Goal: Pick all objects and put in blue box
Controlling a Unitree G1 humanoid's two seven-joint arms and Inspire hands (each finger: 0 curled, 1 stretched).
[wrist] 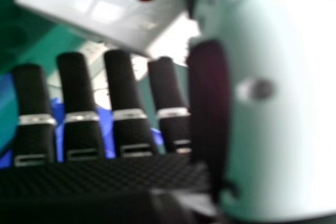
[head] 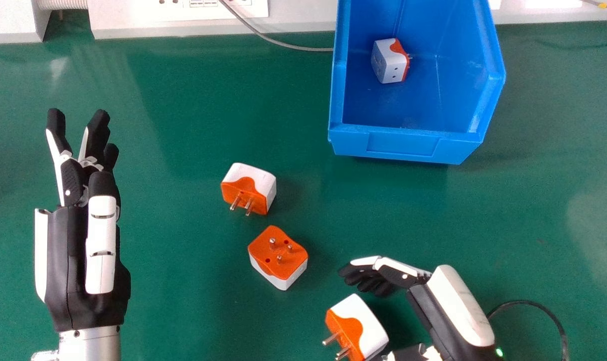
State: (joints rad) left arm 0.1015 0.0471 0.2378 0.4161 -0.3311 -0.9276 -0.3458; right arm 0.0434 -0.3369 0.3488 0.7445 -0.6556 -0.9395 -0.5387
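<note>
My left hand [head: 90,240] is over the left of the table, open and holding nothing. At the lower right, my right hand [head: 449,311] has relaxed fingers beside a white and orange plug adapter [head: 366,321], with a small gap between them. In the right hand view, the fingers of my right hand [wrist: 123,93] stand apart below the white adapter [wrist: 115,9], which is near the thumb. Two more adapters lie mid-table: one with two pins showing [head: 251,183], another pins up [head: 278,253]. The blue box [head: 401,143] holds one adapter [head: 390,60].
A grey cable [head: 283,46] runs along the back edge to behind the box. White socket panels [head: 183,17] line the back of the green table [head: 183,301]. A black cable [head: 549,311] curves beside my right hand.
</note>
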